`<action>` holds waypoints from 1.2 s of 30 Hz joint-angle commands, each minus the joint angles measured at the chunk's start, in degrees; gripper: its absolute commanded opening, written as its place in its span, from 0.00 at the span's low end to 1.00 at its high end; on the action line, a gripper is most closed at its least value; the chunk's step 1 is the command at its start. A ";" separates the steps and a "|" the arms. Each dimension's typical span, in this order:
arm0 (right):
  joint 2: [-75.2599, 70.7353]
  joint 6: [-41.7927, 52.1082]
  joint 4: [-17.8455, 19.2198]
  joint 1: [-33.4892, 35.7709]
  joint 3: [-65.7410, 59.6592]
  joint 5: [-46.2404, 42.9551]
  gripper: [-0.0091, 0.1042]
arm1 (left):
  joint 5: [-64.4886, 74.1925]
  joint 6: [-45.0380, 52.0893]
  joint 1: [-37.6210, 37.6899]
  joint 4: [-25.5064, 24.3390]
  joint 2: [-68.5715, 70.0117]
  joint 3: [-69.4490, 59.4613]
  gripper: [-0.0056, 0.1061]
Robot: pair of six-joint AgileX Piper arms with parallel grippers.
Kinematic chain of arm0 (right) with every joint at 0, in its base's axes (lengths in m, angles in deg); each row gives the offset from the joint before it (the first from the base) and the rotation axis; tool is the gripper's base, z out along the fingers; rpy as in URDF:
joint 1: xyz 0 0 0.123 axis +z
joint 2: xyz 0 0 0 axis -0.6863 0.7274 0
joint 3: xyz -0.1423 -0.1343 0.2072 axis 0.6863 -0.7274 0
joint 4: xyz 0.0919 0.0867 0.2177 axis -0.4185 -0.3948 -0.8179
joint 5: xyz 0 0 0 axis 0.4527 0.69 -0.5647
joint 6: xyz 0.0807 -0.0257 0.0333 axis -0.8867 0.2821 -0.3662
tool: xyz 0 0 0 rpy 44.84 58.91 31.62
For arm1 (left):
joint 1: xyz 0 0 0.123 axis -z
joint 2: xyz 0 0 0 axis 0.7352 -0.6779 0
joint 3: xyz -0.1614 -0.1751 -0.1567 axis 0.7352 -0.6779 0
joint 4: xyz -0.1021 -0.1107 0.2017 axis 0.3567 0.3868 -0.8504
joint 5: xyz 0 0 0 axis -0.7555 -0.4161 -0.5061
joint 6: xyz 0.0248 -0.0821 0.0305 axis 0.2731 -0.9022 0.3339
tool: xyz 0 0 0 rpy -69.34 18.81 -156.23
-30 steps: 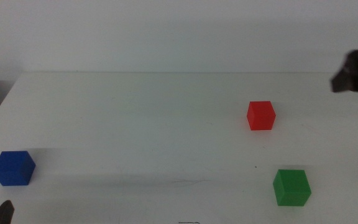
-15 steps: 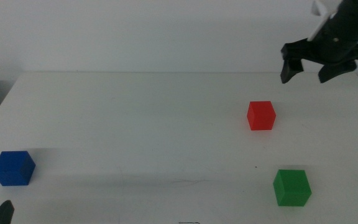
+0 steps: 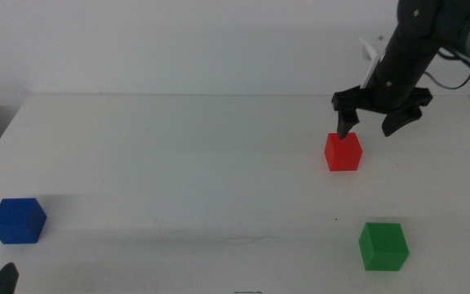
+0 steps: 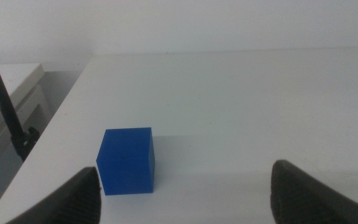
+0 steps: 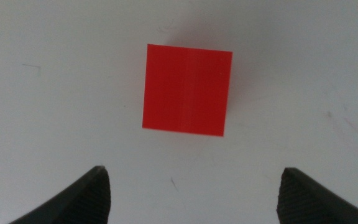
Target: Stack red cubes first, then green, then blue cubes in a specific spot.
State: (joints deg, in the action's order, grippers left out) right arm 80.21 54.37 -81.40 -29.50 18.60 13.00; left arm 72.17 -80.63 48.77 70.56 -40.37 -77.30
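Red cube (image 3: 343, 152) sits on the white table (image 3: 178, 163) at about 2 o'clock from centre. Right gripper (image 3: 372, 125) hovers just above it, jaws spread wide and holding nothing. Green cube (image 3: 383, 245) lies at 5 o'clock, blue cube (image 3: 18, 220) at 8 o'clock. Left gripper (image 4: 182, 186) waits near the blue cube, jaws wide apart, empty.

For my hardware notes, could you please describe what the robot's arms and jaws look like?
The right arm is black with rounded links, a white part and a thin dark cable at its wrist. The right gripper ends in two dark, pointed jaws. Of the left gripper only two dark, rounded matte jaws show. No markings are visible.
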 commanded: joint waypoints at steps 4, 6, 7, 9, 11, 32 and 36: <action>-0.78 -1.81 2.42 0.94 2.01 -4.92 0.89 | -4.22 -0.42 0.06 0.25 1.13 0.18 0.89; -0.22 -2.12 2.75 1.06 2.01 -6.24 0.89 | -4.22 -0.42 0.06 0.25 1.13 0.18 0.89; 0.24 -2.17 2.94 1.19 2.01 -6.90 0.89 | -4.22 -0.42 0.06 0.25 1.13 0.18 0.89; 0.84 -2.17 3.38 1.25 2.01 -7.94 0.89 | -4.22 -0.42 0.06 0.25 1.13 0.18 0.89; 1.55 -2.17 3.38 1.31 2.01 -9.35 0.89 | -4.22 -0.42 0.06 0.25 1.13 0.18 0.89; 6.98 -3.44 5.12 1.25 2.01 -14.37 0.50 | -4.22 -0.42 0.06 0.25 1.13 0.18 0.89; 5.68 -3.44 4.64 1.38 2.01 -12.52 0.11 | -4.22 -0.42 0.06 0.25 1.13 0.18 0.89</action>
State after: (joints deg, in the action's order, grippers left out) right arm 90.81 50.85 -77.18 -28.27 18.84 0.52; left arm 72.17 -80.63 48.77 70.56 -40.37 -77.30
